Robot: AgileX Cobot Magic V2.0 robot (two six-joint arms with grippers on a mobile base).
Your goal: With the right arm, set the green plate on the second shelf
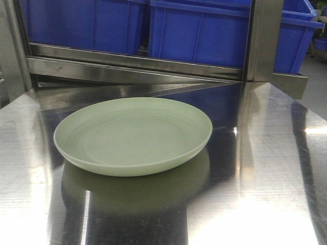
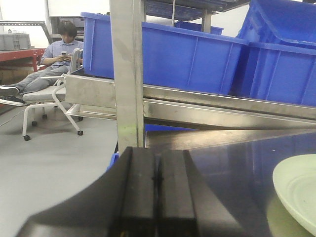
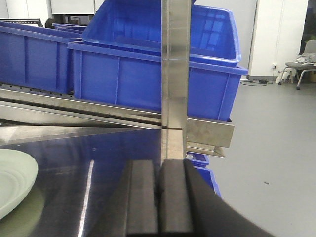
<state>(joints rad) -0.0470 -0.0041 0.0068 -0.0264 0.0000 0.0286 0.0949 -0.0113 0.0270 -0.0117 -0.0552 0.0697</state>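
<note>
The green plate [image 1: 133, 135] lies flat on the shiny steel tabletop [image 1: 265, 168], in front of the rack. Its edge shows at the lower right of the left wrist view [image 2: 298, 190] and at the lower left of the right wrist view [image 3: 12, 180]. The second shelf [image 1: 127, 66] is the brushed-steel tier behind the plate, with blue bins on it. My left gripper [image 2: 156, 163] is shut and empty, left of the plate. My right gripper [image 3: 158, 173] is shut and empty, right of the plate, close to a rack post [image 3: 175, 74]. Neither gripper shows in the front view.
Blue plastic bins [image 1: 199, 33] fill the shelf above the front rail. Rack posts stand at the table's far corners [image 2: 127, 74] [image 1: 263, 41]. A person sits on a chair [image 2: 57, 64] at the far left. More chairs [image 3: 301, 64] stand on the grey floor at the right.
</note>
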